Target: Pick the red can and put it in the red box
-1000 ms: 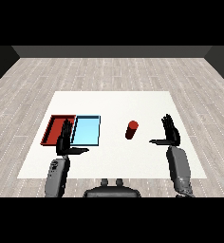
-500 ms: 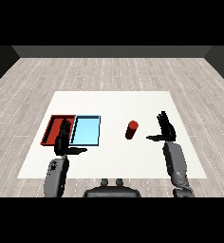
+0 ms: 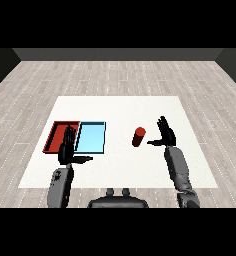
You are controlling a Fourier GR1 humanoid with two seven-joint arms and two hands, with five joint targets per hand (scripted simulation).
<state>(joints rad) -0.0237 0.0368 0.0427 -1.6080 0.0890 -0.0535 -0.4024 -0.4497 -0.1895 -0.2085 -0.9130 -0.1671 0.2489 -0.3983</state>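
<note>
— Which step?
— The reach. The can stands upright mid-table, right of both trays; the right hand is just beside it, fingers straight, holding nothing.
— Next?
— Curl round the can, then carry it past the blue tray to the red tray — near the left edge, by the relaxed left hand.

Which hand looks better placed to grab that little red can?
The right hand: it is open just beside the upright red can, while the left hand is by the red tray.
</note>
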